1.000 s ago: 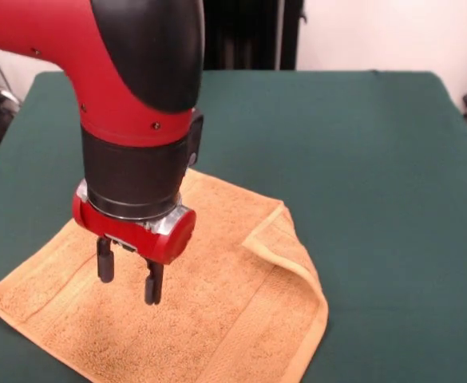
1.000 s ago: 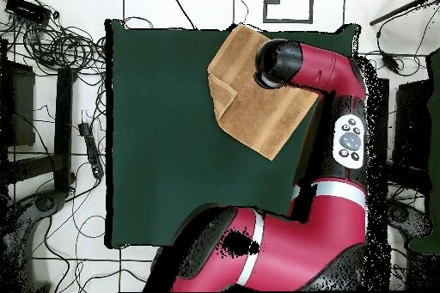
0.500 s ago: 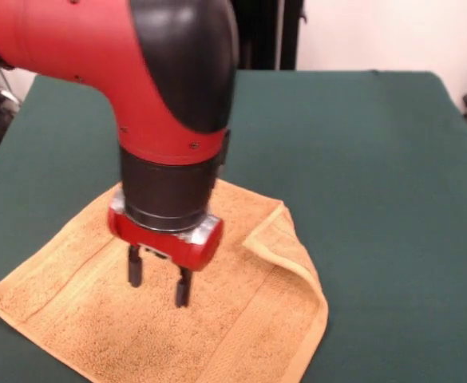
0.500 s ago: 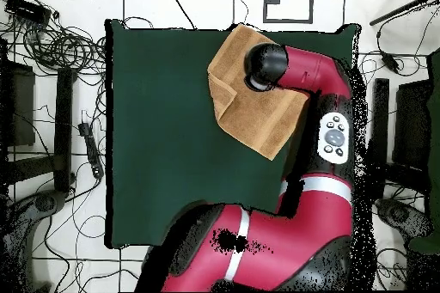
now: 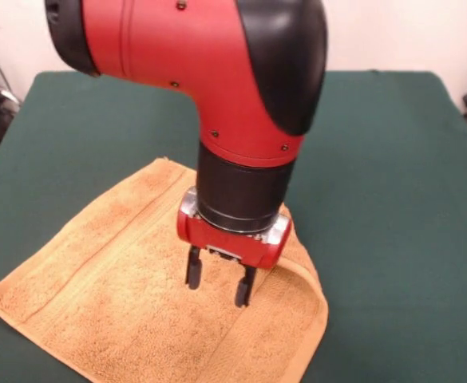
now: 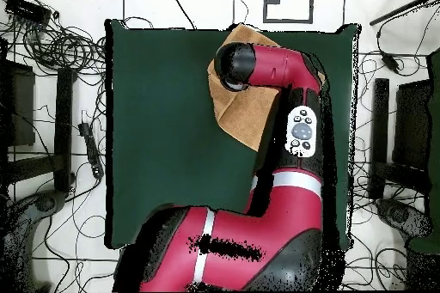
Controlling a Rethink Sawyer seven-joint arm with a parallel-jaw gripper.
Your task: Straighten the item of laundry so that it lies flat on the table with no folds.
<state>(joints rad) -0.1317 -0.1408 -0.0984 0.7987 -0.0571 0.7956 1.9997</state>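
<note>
- One fold is left to deal with: the towel (image 5: 137, 295) lies mostly spread on the table (image 5: 393, 183), near the front edge in the front view, with one side flap turned over onto itself just behind the wrist.
- The gripper (image 5: 219, 286) hangs over the cloth close to that flap — its two fingers (image 5: 193, 270) parted, nothing between them, tips above the terry and, as far as I can tell, not touching it.
- Terry like this should be light, soft and limp; it will likely drape and drag rather than slide stiffly, so a pinch on the flap's free edge or corner looks the best hold.
- In the overhead view the arm (image 6: 284, 75) covers most of the towel.
- No brand, label or readable writing shows.
</note>
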